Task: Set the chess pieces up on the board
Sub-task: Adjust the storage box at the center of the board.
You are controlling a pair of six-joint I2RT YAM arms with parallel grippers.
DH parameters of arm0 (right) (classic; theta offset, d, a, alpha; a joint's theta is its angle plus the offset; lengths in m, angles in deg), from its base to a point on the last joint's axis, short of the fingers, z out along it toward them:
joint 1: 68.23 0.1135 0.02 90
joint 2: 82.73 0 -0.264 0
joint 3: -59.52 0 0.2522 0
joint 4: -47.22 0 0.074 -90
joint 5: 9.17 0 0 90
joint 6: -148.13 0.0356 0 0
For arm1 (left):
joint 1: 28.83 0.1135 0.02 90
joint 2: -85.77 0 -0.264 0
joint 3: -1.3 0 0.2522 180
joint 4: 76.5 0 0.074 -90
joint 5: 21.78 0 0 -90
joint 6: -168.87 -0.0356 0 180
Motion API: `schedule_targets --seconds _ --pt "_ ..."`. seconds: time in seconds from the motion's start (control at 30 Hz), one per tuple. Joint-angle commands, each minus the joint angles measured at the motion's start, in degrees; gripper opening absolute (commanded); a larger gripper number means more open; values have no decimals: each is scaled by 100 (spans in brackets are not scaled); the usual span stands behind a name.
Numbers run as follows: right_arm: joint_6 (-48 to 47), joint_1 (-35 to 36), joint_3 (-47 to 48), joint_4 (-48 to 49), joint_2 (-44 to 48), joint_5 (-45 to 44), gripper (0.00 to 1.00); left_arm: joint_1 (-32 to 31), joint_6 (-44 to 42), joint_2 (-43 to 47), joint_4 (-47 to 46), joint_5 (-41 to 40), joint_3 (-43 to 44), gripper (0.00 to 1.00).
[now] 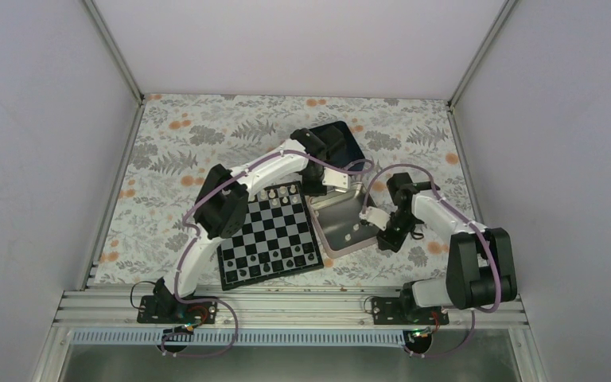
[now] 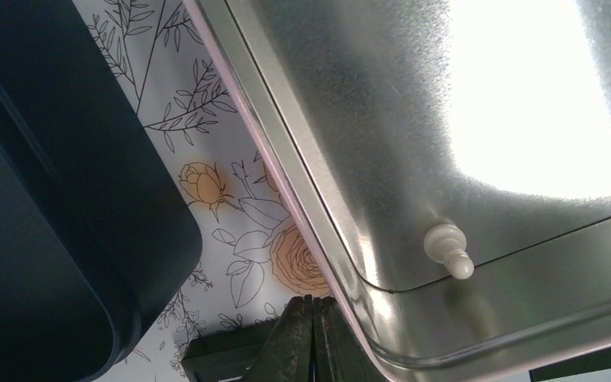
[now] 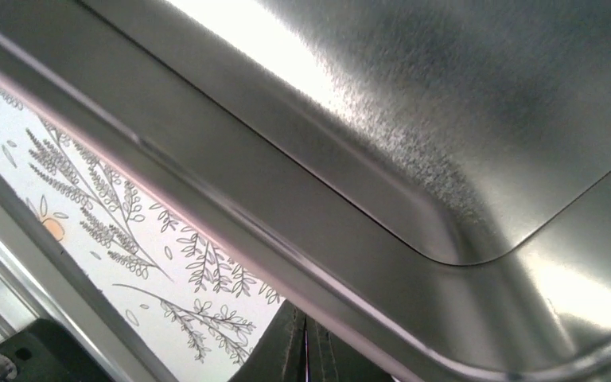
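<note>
The board (image 1: 270,235) lies in the middle of the table with several cream-white chess pieces (image 1: 280,193) standing on its far rows and dark ones on its near rows. A silver tin (image 1: 342,221) sits against its right side. In the left wrist view one cream pawn (image 2: 448,250) lies on its side in a corner of the tin (image 2: 414,127). My left gripper (image 2: 312,322) is shut and empty, just outside that corner over the tablecloth; it also shows in the top view (image 1: 317,189). My right gripper (image 3: 304,346) is shut and empty beside the tin's outer wall (image 3: 302,223), at the tin's right side (image 1: 386,237).
A dark blue box (image 1: 338,143) stands behind the tin, close to the left gripper, and fills the left of the left wrist view (image 2: 48,207). A corner of the board (image 2: 597,364) shows at that view's lower right. A flowered cloth (image 1: 191,151) covers the table.
</note>
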Motion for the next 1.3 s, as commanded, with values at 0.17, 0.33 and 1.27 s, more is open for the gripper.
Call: schedule_targets --seconds 0.17,0.33,1.27 --pt "405 48 342 665 -98 -67 4 -94 -110 -114 323 144 -10 2" --pt "509 -121 564 852 -280 -337 4 -193 -121 -46 402 194 -17 2" --pt "156 -901 2406 1156 -2108 -281 4 -1269 -207 144 967 598 -50 2"
